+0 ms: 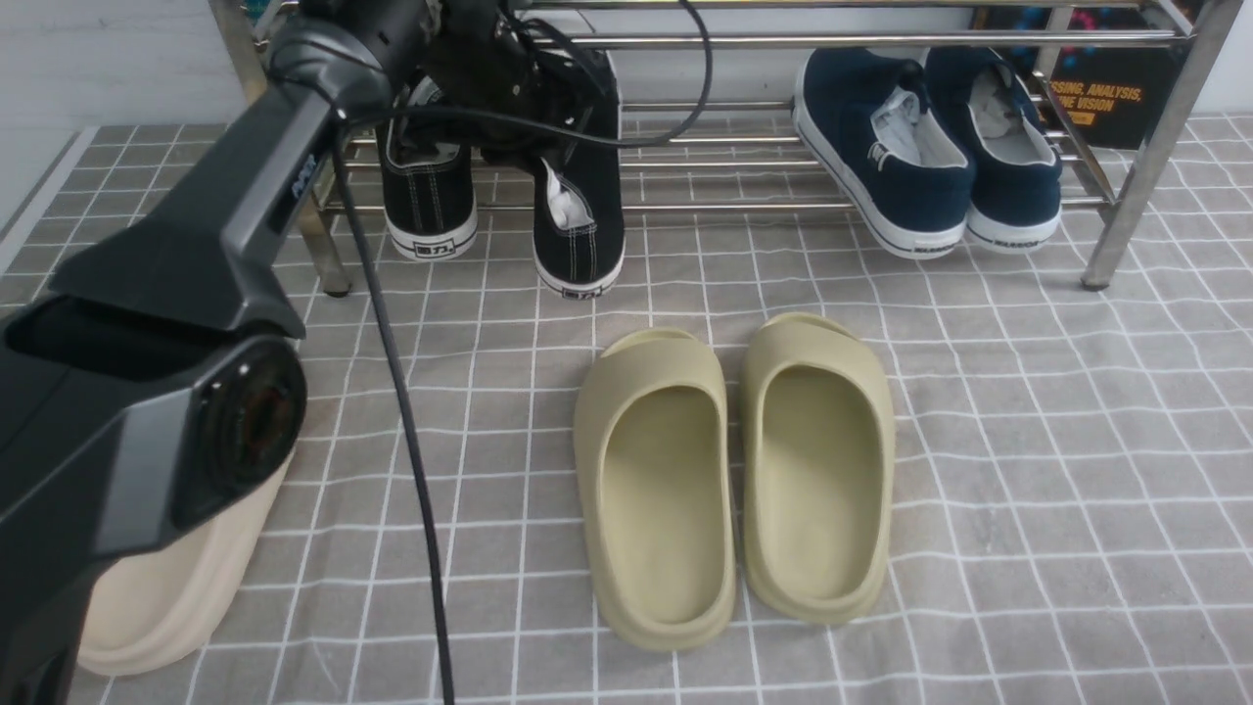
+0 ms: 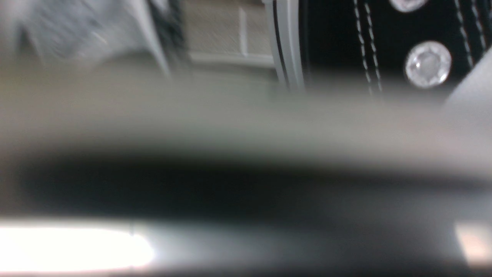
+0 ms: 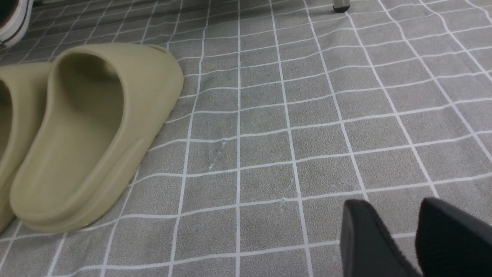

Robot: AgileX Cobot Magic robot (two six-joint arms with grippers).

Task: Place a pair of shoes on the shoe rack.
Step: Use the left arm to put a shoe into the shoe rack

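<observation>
Upper left: left claw (image 1: pixel 529 117) at sneaker (image 1: pixel 580 230) on rack (image 1: pixel 881 41), grip unseen; right claw (image 3: pixel 396 215) released. We should seat the overhanging heel fully before letting go.

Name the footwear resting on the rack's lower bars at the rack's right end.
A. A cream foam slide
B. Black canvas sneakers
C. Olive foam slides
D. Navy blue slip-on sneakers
D: the navy blue slip-on sneakers sit on the bars beside the right leg of the shoe rack. The black canvas sneakers are at its left end, and the olive foam slides lie on the checked cloth.
</observation>
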